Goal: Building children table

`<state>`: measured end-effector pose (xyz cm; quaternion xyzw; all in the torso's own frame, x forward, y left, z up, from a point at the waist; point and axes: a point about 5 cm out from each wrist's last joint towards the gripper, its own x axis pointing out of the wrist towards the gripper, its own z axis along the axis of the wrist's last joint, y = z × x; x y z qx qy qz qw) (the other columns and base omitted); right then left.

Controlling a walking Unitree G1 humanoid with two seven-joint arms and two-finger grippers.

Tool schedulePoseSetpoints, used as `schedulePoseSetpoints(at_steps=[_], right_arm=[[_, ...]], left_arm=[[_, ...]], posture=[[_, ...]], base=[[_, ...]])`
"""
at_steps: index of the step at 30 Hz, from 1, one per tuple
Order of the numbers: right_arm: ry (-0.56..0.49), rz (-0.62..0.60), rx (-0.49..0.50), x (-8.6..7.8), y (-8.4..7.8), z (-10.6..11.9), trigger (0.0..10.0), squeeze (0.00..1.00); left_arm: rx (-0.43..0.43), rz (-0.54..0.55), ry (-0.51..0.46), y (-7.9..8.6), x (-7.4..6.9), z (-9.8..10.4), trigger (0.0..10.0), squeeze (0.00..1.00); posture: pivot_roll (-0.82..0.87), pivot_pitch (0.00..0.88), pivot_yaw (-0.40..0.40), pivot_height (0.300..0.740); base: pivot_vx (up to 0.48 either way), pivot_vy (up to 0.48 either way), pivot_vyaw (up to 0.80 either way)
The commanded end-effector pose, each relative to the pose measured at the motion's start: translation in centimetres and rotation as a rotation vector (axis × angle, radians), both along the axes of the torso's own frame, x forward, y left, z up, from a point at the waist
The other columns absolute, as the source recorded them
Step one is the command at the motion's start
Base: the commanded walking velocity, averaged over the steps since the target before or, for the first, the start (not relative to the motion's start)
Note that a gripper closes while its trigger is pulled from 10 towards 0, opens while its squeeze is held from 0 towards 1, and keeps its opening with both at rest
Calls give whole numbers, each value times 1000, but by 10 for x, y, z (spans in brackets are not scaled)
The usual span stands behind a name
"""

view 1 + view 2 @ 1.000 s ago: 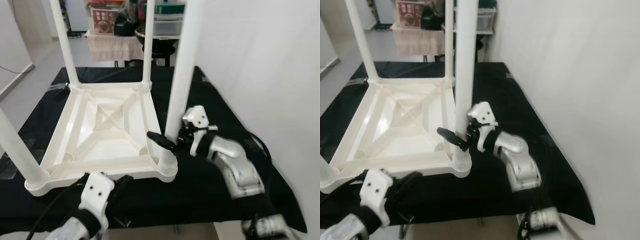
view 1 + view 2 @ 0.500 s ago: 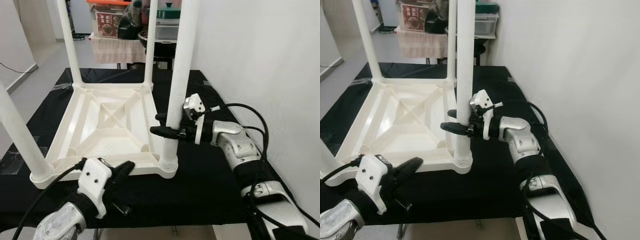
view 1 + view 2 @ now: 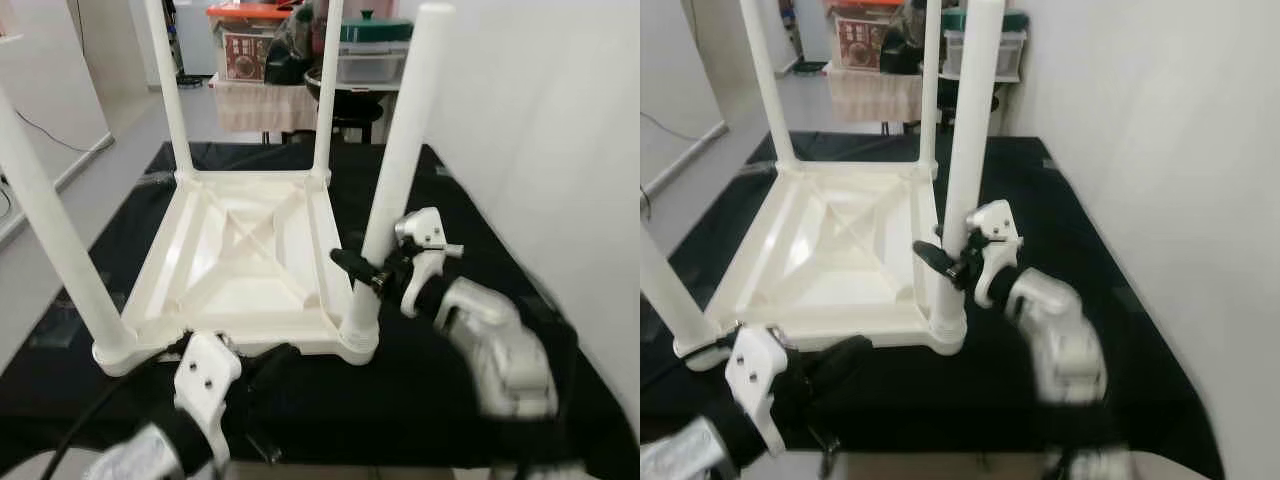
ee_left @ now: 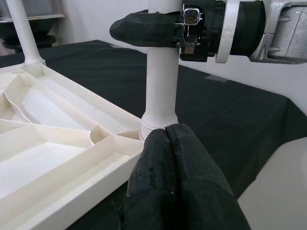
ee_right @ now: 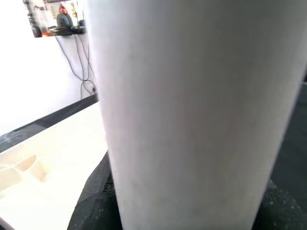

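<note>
Nearest to me, my left gripper [image 3: 262, 372] hangs low at the front edge of the black-covered work surface [image 3: 420, 400], its two padded fingers pressed together on nothing, tips just short of the table's near rim. Just beyond it lies the upside-down white plastic children's table top [image 3: 240, 270], ribbed underside up, flat on the black cloth with four white tubular legs standing in its corner sockets. My right gripper [image 3: 955, 262] is clenched around the near right leg [image 3: 395, 190], low down, a little above its socket collar; from the left wrist camera I see one black finger wrapped across the front of the tube.

I judge the whole piece light and fairly stiff, but the smooth round legs look slippery, so a low hold near the collar gives the best control for seating or twisting. That leg leans slightly, and I can't tell whether it is fully home.

The right wrist camera is so close to the tube that it tells me little. My right forearm is blurred. The near left leg [image 3: 55, 240] runs off the left edge and the far left leg [image 3: 170, 85] off the top, and the cluttered shelf [image 3: 290, 60] behind is indistinct.
</note>
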<state>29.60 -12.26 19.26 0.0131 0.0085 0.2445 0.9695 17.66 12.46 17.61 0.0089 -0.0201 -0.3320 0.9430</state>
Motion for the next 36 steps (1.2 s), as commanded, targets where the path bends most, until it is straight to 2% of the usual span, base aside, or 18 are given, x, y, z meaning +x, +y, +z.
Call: schedulePoseSetpoints(at_steps=[1, 5, 9, 10, 11, 12, 13, 18, 19, 20, 21, 22, 25, 30, 31, 33, 34, 36], right_arm=[[199, -123, -33, -15, -8, -38, 0, 0], [233, -111, -39, -26, 9, -49, 0, 0], [204, -102, -64, -13, 12, -40, 0, 0], [181, -104, -81, -6, 12, -32, 10000, 0], [181, -104, -81, -6, 12, -32, 10000, 0], [167, -62, -74, -2, 15, -23, 10000, 584], [146, -3, -53, 2, 18, -14, 10000, 1000], [52, 248, -17, 8, 29, 16, 10000, 1000], [7, 376, -51, 8, 30, 24, 10000, 682], [7, 376, -51, 8, 30, 24, 10000, 682], [-53, 566, -143, 7, 29, 29, 10000, 106], [-59, 606, -169, 8, 28, 29, 10000, 0], [-69, 779, -152, 18, 23, 33, 10000, 0], [-56, 806, -137, 38, 19, 38, 10000, 0], [-47, 826, -122, 43, 18, 40, 4431, 0], [-40, 840, -111, 46, 18, 41, 4431, 0], [-21, 859, -101, 49, 16, 42, 0, 0], [-11, 884, -101, 51, 14, 42, 0, 0]], left_arm=[[13, 10, 5, 4, -2, 2, 10000, 0], [-16, 30, 2, 3, 0, 6, 10000, 0], [-34, 29, -11, -2, -1, 10, 10000, 0], [-32, 36, -14, -2, 0, 9, 10000, 0], [-32, 36, -14, -2, 0, 9, 10000, 0], [-28, 47, -13, 0, 3, 7, 10000, 0], [-29, 54, -13, 1, 6, 6, 10000, 0], [-24, 48, -24, 2, 16, 7, 10000, 0], [-21, 46, -28, 3, 19, 6, 10000, 0], [-21, 46, -28, 3, 19, 6, 10000, 0], [-19, 44, -32, 3, 25, 6, 10000, 0], [-19, 45, -32, 2, 26, 6, 10000, 0], [-6, 72, -36, 6, 31, 4, 10000, 0], [19, 88, -45, 7, 33, 2, 10000, 0], [21, 89, -45, 8, 34, 1, 10000, 0], [21, 90, -44, 8, 34, 1, 10000, 0], [20, 91, -43, 8, 34, 1, 10000, 0], [19, 90, -41, 9, 35, 0, 10000, 0]], posture=[[-4, 101, -26, 740], [-1, 113, -37, 740], [-3, 110, -44, 740], [0, 112, -48, 740], [0, 112, -48, 740], [0, 108, -47, 740], [-8, 107, -45, 740], [-9, 94, -42, 740], [-10, 85, -43, 740], [-10, 85, -43, 740], [-2, 77, -48, 740], [-2, 77, -48, 740], [9, 62, -51, 740], [25, 50, -52, 740], [29, 47, -52, 740], [29, 47, -52, 740], [31, 47, -51, 740], [38, 46, -54, 740]], base=[[0, 0, 0], [0, 0, 0], [0, 0, 0], [0, 0, 0], [0, 0, 0], [0, 0, 0], [0, 0, 0], [0, 0, 0], [0, 0, 0], [0, 0, 0], [0, 0, 0], [0, 0, 0], [0, 0, 0], [0, 0, 0], [0, 0, 0], [0, 0, 0], [0, 0, 0], [0, 0, 0]])
